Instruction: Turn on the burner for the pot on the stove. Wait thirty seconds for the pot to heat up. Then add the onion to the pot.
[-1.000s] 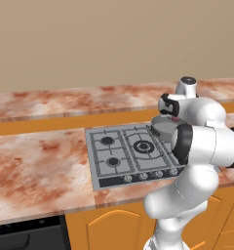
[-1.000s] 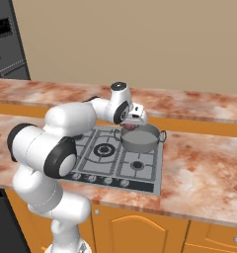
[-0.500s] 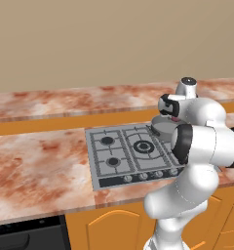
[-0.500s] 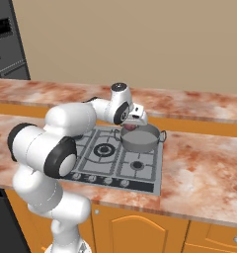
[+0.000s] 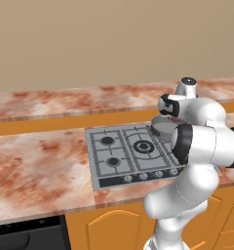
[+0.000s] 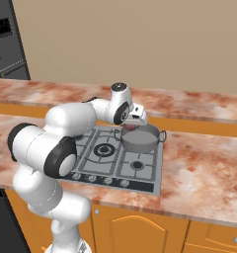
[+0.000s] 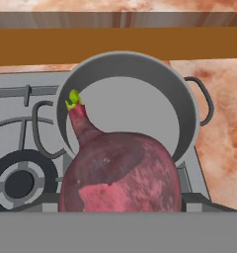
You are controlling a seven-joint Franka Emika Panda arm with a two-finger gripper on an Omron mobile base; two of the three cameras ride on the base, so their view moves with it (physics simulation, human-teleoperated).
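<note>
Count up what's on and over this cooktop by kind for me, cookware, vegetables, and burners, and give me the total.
Cookware: 1, the pot at the back right of the stove.
Vegetables: 1, the onion, held above the pot's near rim.
Burners: 5, counted across both base views.
Total: 7

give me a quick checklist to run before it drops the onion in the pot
1. Onion in the gripper: ok, it sits right at the hand camera, above the stove.
2. Onion over the pot opening: cannot tell, it seems near the pot's left rim.
3. Pot empty and upright: ok.
4. Pot seated on its back right burner: ok.
5. Burner lit: cannot tell, no flame visible.
6. Knobs set: cannot tell, too small.
</note>
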